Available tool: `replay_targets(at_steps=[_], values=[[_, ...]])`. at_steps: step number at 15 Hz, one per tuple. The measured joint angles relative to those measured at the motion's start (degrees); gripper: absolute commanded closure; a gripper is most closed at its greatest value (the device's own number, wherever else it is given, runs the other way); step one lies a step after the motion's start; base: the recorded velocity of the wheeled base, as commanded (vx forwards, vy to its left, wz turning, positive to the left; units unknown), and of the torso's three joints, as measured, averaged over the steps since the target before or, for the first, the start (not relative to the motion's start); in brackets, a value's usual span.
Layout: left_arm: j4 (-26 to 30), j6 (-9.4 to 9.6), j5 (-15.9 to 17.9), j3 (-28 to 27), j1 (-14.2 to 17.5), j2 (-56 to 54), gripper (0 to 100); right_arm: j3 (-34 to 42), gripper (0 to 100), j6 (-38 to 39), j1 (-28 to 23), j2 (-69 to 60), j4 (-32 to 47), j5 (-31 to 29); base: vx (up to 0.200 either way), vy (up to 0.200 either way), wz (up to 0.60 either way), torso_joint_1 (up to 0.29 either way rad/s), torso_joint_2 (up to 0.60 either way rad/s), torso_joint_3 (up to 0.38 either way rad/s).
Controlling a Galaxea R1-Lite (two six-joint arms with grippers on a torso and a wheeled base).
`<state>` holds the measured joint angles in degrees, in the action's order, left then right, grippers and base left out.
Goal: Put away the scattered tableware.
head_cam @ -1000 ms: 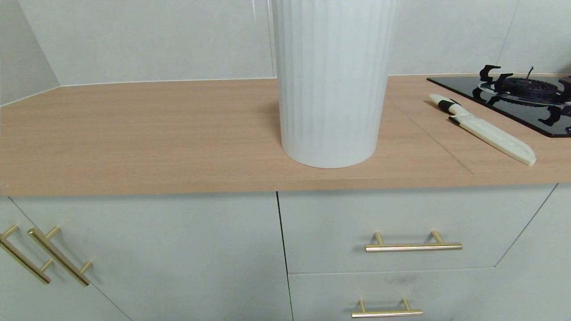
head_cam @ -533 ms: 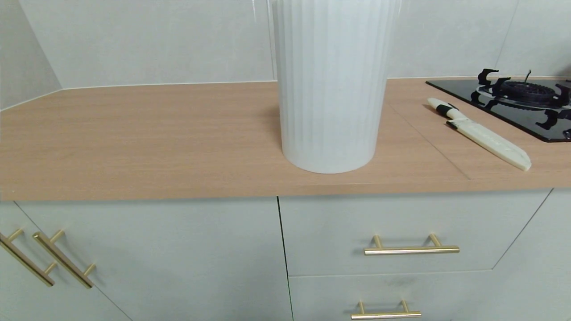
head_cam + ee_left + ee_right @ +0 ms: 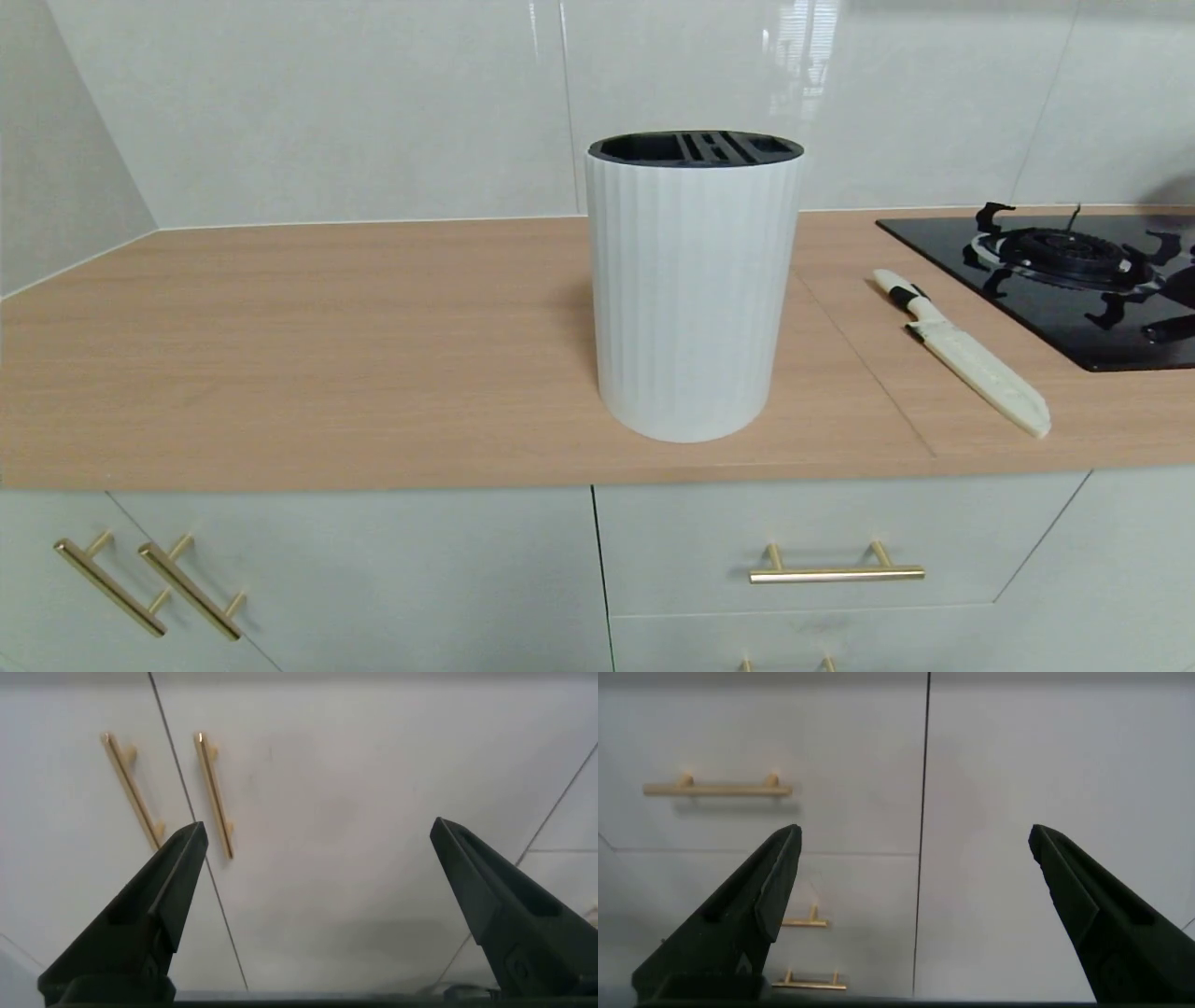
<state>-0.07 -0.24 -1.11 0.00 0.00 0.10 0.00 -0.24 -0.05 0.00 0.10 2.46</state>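
A: So, where is the knife (image 3: 962,353) lying?

B: Flat on the table (image 3: 280,355), on the robot's right. It sits between the white knife holder (image 3: 689,308) and the hob (image 3: 1055,280) and touches neither. Its handle points toward the wall and its blade tip toward the front edge.

A: And the holder?

B: Upright near the front edge, with its black slotted top facing up. A blade could probably drop in from above.

A: What about the arms?

B: Both are low, facing the cabinet fronts (image 3: 374,784) under the table. The left fingers (image 3: 140,924) and the right fingers (image 3: 738,924) are spread wide with nothing between them, which looks ready for a grasp. The right arm seems the better choice, since the knife lies on its side.
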Motion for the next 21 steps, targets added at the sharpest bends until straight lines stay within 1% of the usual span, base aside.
replay_targets(at_steps=[11,21], values=[[0.0,0.0,0.0,0.0,0.0,0.0,0,0.0,0,0.0,0.0,0.0,0.0,0.0,0.0,0.0,0.0,0.223,-0.49,-0.273],[0.0,0.02,0.0,0.0,0.0,0.0,0,0.0,0,0.0,0.0,0.0,0.0,0.0,0.0,0.0,0.0,0.263,-0.55,-0.291]])
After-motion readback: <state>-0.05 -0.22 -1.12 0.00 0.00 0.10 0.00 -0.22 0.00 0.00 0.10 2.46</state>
